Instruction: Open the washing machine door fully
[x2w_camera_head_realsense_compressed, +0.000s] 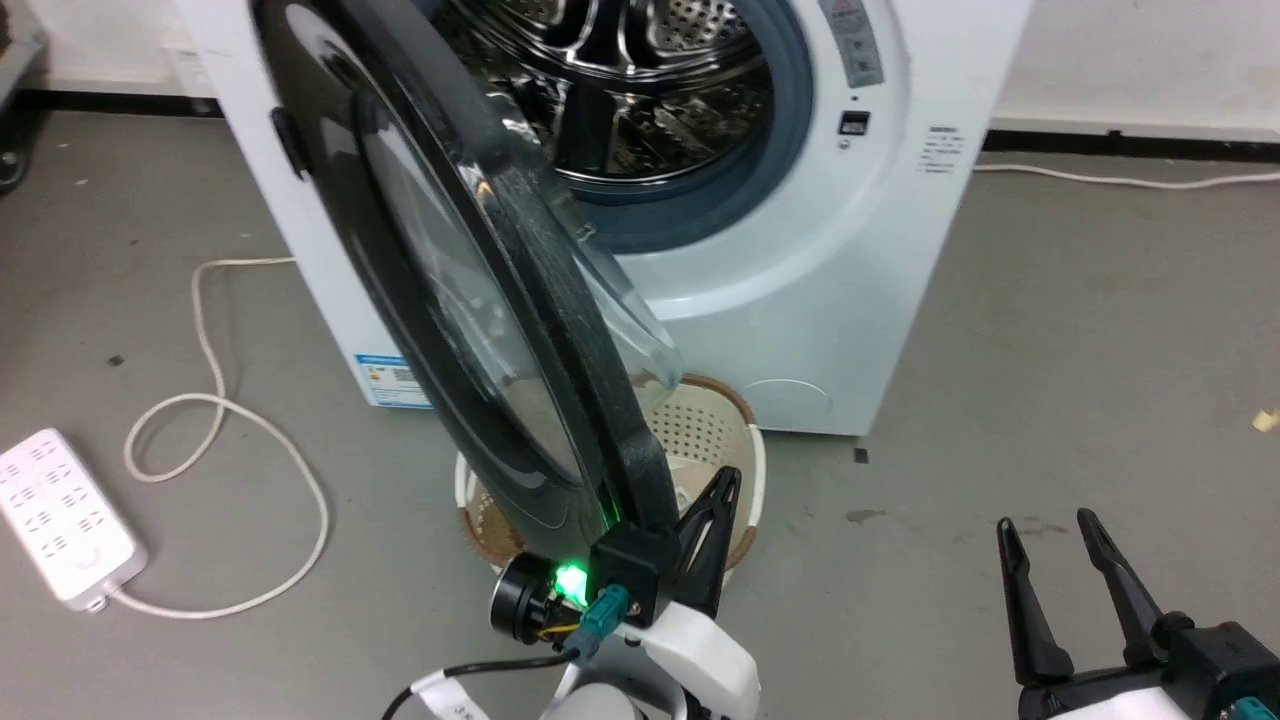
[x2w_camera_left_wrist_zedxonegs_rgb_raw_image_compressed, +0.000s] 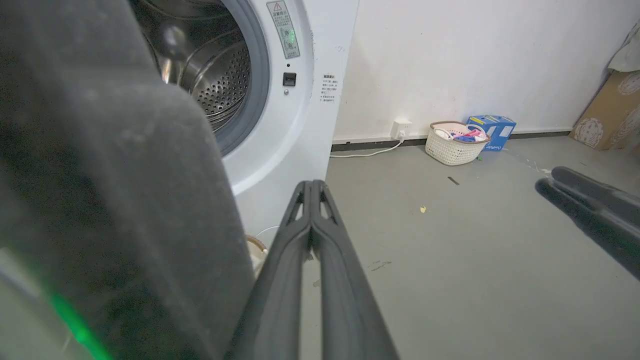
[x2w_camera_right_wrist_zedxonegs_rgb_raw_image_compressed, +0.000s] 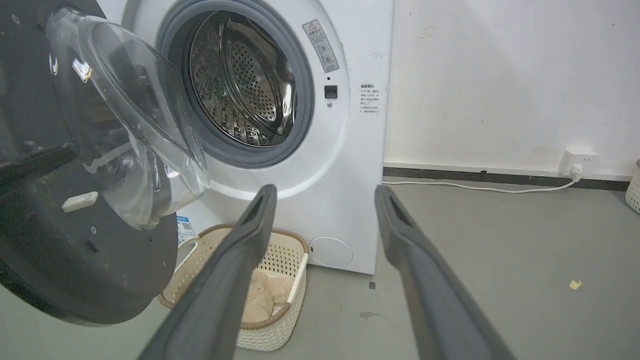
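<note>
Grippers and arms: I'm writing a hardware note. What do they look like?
The left gripper and right gripper each have two long, tapering matte-black fingers on a black block, joined to a white forearm. At the left wrist sit a green light, a teal connector and a black cable with a white tag.

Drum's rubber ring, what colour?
Grey-blue rubber ring, clearest in the right wrist view.

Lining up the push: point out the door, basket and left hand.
door (x2w_camera_head_realsense_compressed: 450, 300), head view, outer window glass.
basket (x2w_camera_right_wrist_zedxonegs_rgb_raw_image_compressed: 282, 260), right wrist view, inner back wall.
left hand (x2w_camera_left_wrist_zedxonegs_rgb_raw_image_compressed: 311, 186), left wrist view, between shut fingertips.
</note>
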